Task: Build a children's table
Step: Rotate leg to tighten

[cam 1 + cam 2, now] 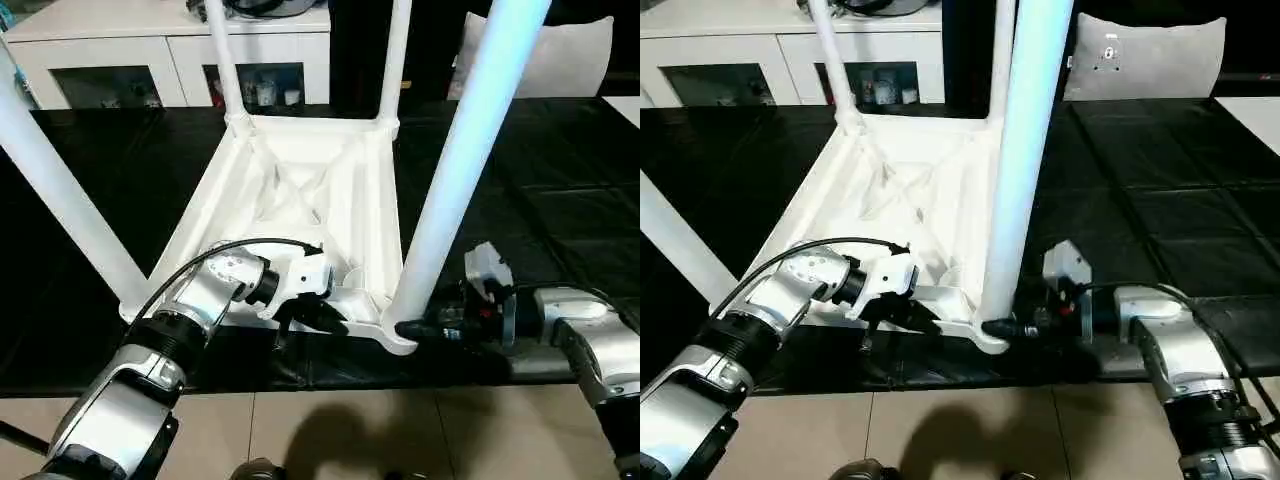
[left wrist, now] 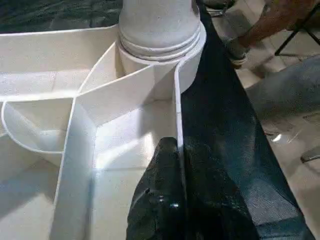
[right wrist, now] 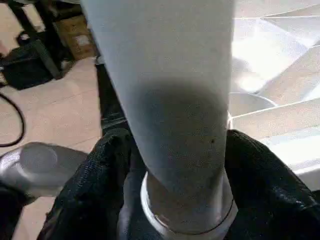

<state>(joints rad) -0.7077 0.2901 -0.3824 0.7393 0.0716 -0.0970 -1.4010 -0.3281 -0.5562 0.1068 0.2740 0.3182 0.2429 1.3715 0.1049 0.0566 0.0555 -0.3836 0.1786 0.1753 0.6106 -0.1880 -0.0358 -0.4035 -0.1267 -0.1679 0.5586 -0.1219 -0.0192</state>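
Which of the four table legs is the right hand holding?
The near right leg, the one closest to the camera. The right hand grips its base at the corner socket; nothing touches the other three legs.

Head stereo pair looks forward-down over the upturned white plastic ribbed table top [image 1: 300, 190]. Both wrist cameras sit close, sharing its near corner's long white tapered leg [image 3: 165, 100].

The table top [image 1: 300, 200] is showing plain white, its underside crossed by white ribs. The four legs [image 1: 470, 150] are showing white with a faint blue tint. The surface [image 1: 560, 200] beneath is showing black. Both grippers' fingers [image 3: 260, 190] are showing black; the forearms [image 1: 120, 400] are showing silver. The cabinet [image 1: 120, 50] is showing white.
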